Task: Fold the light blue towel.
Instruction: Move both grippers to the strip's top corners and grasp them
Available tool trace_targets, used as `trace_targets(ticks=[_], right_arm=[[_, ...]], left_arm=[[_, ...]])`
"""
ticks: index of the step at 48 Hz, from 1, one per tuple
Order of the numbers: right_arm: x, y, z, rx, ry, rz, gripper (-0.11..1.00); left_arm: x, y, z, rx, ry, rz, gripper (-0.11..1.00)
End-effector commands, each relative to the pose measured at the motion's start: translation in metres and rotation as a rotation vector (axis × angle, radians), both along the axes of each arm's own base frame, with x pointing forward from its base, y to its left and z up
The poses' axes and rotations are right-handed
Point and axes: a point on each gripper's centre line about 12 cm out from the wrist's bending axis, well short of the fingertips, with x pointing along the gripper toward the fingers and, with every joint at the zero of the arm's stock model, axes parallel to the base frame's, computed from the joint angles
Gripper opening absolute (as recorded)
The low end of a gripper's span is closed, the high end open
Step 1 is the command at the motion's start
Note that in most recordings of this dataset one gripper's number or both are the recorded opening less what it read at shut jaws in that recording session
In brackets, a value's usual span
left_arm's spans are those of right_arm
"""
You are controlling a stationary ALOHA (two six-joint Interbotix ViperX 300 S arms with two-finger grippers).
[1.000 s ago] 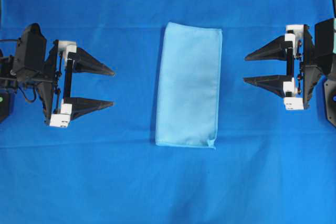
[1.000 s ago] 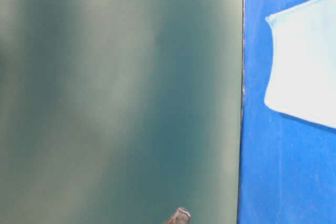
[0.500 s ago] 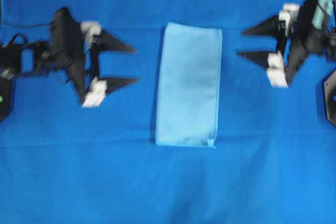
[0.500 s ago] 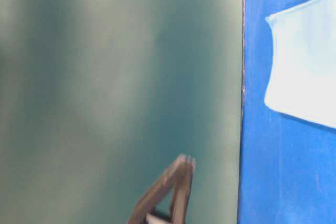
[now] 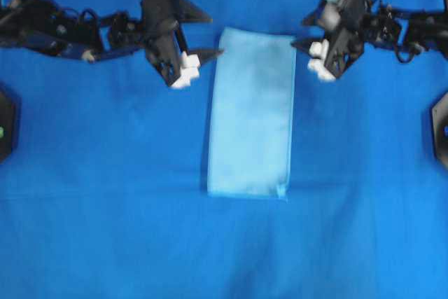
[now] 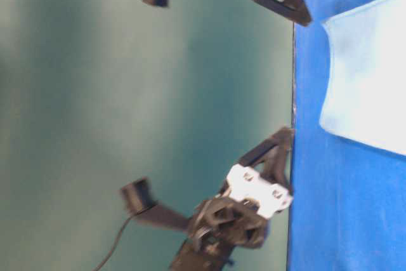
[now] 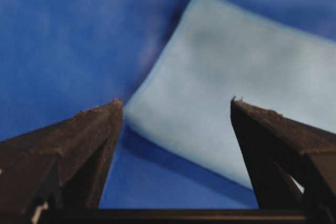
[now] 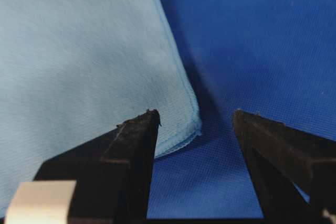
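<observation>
Two grippers flanking the far end of a folded towel [image 5: 250, 113], seen from overhead. Lying as a long narrow strip at the middle of a deep blue cloth [image 5: 105, 194], running from far to near. Left gripper [image 5: 206, 33] just beside the towel's far left corner, jaws spread wide, nothing between them. Right gripper [image 5: 302, 31] just beside the far right corner, likewise spread and empty.

From table level, turned on its side: towel [image 6: 371, 80] pale against the cloth [image 6: 342, 220] at right, plain green backdrop [image 6: 95, 93] filling the left. One gripper at the top edge, another at the bottom, both near the cloth's edge; touching or not, cannot tell.

From the left wrist: dark fingers [image 7: 89, 145] parted, towel corner [image 7: 226, 87] lying ahead between them, flat on the cloth [image 7: 63, 35].

From the right wrist: fingers [image 8: 126, 156] parted, hemmed towel corner [image 8: 79, 61] just ahead of the left-hand one, bare cloth [image 8: 252, 40] beyond the other.
</observation>
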Motion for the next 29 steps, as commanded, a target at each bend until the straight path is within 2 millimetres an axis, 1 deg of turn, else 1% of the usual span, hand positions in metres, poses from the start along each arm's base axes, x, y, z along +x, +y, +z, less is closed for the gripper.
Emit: trace_targets(ticks=[1, 5, 10, 16, 20, 25, 27, 29], right_arm=[[0.008, -0.005, -0.002, -0.002, -0.002, 0.002, 0.62], [0.009, -0.008, -0.014, 0.014, 0.024, -0.007, 0.62], [0.009, -0.012, -0.021, 0.02, 0.031, -0.016, 0.62], [0.012, -0.014, -0.021, 0.016, 0.018, -0.019, 0.62], [0.012, -0.015, -0.022, 0.016, 0.018, -0.02, 0.61], [0.012, -0.015, -0.024, 0.018, 0.022, -0.019, 0.57], [0.012, -0.015, -0.024, 0.019, 0.025, -0.019, 0.52], [0.012, -0.015, -0.025, 0.02, 0.027, -0.017, 0.43]], left_arm=[[0.011, 0.009, -0.001, 0.009, -0.018, 0.011, 0.77], [0.015, 0.016, -0.012, 0.003, 0.001, 0.023, 0.77], [0.018, 0.026, -0.028, -0.008, 0.028, 0.041, 0.77], [0.021, 0.031, -0.043, -0.017, 0.053, 0.05, 0.77], [0.024, 0.032, -0.048, -0.02, 0.058, 0.052, 0.75], [0.023, 0.032, -0.05, -0.02, 0.063, 0.05, 0.66], [0.023, 0.031, -0.05, -0.021, 0.066, 0.047, 0.6], [0.022, 0.03, -0.051, -0.017, 0.071, 0.043, 0.52]])
